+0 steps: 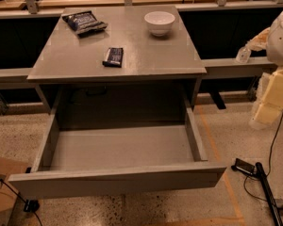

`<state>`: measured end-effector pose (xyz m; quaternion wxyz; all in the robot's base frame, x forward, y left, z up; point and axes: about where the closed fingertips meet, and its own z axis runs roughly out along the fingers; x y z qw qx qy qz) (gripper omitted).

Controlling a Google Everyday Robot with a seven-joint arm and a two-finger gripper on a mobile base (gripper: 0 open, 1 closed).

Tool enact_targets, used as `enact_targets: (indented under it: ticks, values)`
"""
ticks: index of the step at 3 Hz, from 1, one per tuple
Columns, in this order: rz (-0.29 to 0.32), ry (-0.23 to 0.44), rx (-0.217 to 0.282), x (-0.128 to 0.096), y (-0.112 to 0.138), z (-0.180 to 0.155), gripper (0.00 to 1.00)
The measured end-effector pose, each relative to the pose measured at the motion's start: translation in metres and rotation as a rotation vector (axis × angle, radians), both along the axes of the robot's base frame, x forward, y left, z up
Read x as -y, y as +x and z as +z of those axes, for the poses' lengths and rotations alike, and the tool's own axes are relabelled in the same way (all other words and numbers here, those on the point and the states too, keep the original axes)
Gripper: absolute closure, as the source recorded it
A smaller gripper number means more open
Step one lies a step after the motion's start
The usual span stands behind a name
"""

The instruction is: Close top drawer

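Note:
The top drawer is pulled far out of the grey cabinet. Its flat, handle-less front panel faces the camera low in the view. Its grey box interior shows nothing in it. The lower drawers are hidden behind the open front panel. My arm comes in at the right edge, with its white body above and the pale yellowish gripper below. The gripper hangs to the right of the drawer's right side wall, apart from it and touching nothing.
On the cabinet top are a white bowl, a dark snack bag and a small dark bar. A cardboard box stands at the lower left. Black cables and a stand lie on the floor at the right.

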<state>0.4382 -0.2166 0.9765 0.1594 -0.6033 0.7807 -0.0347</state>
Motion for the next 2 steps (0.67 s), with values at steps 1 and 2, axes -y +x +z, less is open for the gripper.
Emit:
enact_targets:
  ticks: [1,2]
  values:
    - [0.0,0.0,0.0,0.0,0.0,0.0,0.0]
    - [0.0,0.0,0.01,-0.0006,0.0002,0.0024,0.16]
